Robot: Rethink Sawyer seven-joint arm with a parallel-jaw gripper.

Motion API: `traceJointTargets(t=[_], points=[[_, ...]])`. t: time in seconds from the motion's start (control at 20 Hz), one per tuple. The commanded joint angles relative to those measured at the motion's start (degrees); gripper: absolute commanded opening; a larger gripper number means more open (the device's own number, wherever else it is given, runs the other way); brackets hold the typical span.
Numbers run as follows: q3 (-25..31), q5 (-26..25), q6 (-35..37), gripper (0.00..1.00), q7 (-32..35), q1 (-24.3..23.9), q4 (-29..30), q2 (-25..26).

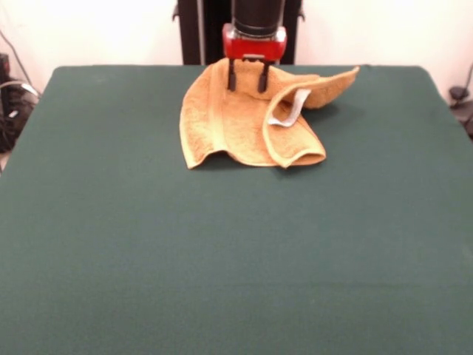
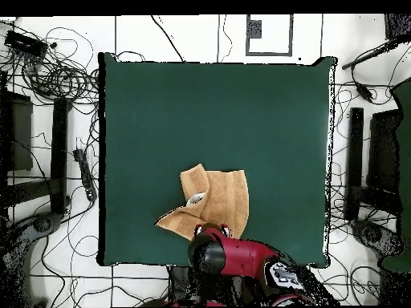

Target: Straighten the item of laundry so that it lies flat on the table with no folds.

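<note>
While the golden-orange towel [image 1: 236, 122] lies rumpled at the counter's [image 1: 222, 259] robot-side edge, one flap doubled over by the white tag [image 1: 290, 108], the gripper [image 1: 247, 78] hovers with fingers spread, grasping nothing; best pinch that folded flap's corner and draw it outward.

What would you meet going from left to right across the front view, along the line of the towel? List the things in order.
Bare green table → flat part of the towel → claw → white tag → towel's raised corner → bare table.
</note>
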Motion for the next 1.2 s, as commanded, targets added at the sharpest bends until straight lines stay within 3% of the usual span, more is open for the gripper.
traceJointTargets(t=[0.05,0.45,0.9,1.2], points=[[6.44,-0.55,-3.09,1.00,7.59,2.08,-5.23,1.44],[4.51,1.02,-1.46,1.00,9.21,3.78,-2.74,-0.50],[3.18,2.11,0.34,1.00,11.84,5.29,4.48,-5.14],[2.20,2.11,-2.53,1.00,12.59,5.51,4.97,-1.65]])
